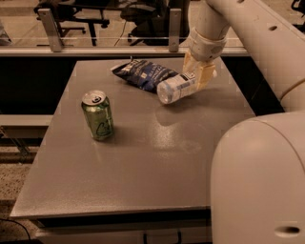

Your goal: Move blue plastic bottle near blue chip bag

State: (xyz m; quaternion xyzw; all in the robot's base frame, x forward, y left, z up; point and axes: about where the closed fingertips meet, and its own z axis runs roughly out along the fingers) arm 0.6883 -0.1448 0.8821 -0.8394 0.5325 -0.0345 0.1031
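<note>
Gripper (196, 79) sits over the back right part of the table (143, 181), its tan fingers (206, 76) clamped on the bottle (175, 88). The fingers cover the bottle's right end, so only the left end and mid-body show, and I can't tell which end carries the cap. The bottle is tipped nearly on its side, with its free end pointing down-left toward the camera. Can't tell whether it rests on the table or hangs just above it; a dull reflection shows on the surface below. Bag (144, 74) lies flat at the back centre of the table. The bottle's free end is just beside the bag's right end, possibly overlapping it; contact unclear. Can (97, 115) stands upright on the left, well apart from both. Arm (248, 33) comes in from top right and is cut off by the frame. Robot body (259, 181) fills the lower right and hides that corner of the table. Behind the table are a rail (95, 50) and dim chairs (90, 12), hard to make out.
</note>
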